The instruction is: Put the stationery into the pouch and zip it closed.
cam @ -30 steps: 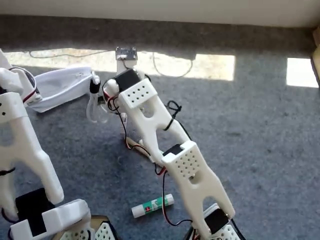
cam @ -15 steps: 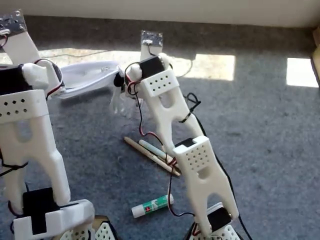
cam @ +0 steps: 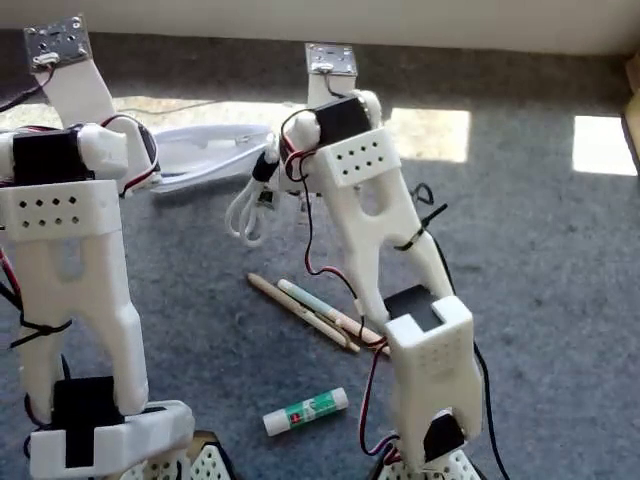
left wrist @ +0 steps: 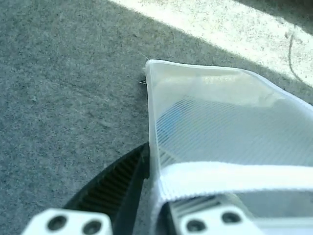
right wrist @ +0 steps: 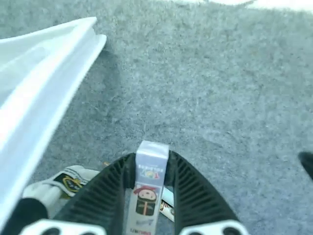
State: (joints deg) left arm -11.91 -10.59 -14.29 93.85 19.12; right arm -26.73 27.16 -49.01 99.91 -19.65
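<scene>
Left gripper (left wrist: 152, 169): clamped on the edge band of the pouch (left wrist: 230, 122), at the lower middle of the left wrist view.
Pouch: white and part mesh, stretched across the upper left of the high view between the two wrists. Its cord loop (cam: 245, 212) hangs just beside the right wrist.
Right gripper (right wrist: 149, 157): pinched around a small printed block (right wrist: 146, 191) at the lower middle of the right wrist view. The pouch rim sits at that frame's upper left, apart from the block.
Loose stationery: two pencil-like sticks (cam: 310, 312) at the centre of the high view and a glue stick (cam: 305, 410) at lower centre, both on the grey carpet (cam: 540, 260).
Step in hand: loading, as I read it. The block is held near the pouch but is not yet inside.
Next move: the block should line up with the pouch mouth and pass the rim before the jaws let go, while the left grip steadies the fabric.
</scene>
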